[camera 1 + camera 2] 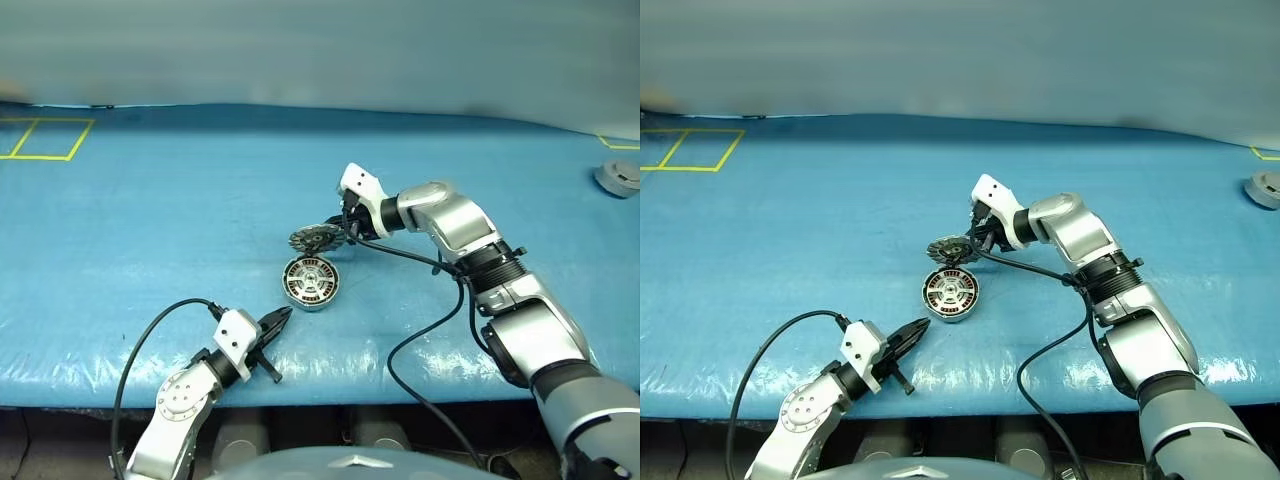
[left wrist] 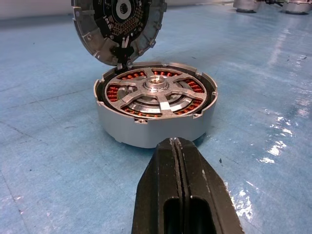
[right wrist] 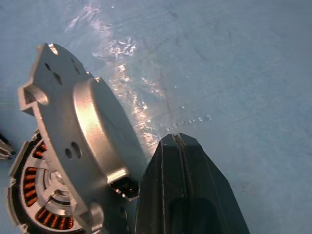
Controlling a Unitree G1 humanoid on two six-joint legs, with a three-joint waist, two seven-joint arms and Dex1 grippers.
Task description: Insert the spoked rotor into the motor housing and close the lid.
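The shiny silver spoked rotor already sits inside the squat grey metal motor housing. The round grey hinged lid stands up, not yet closed. The right gripper, fingers pressed together and empty, is just behind the lid; the left gripper is likewise closed and empty.

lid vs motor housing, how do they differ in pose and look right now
The lid stands tilted up on edge, hinged open at the rim; the motor housing sits flat on the blue table. The lid's inner face is dark and finely ribbed; the motor housing shows copper windings with the spoked rotor seated inside. The lid is a thin disc; the motor housing is a squat drum. Both are round, grey metal and joined at one edge.
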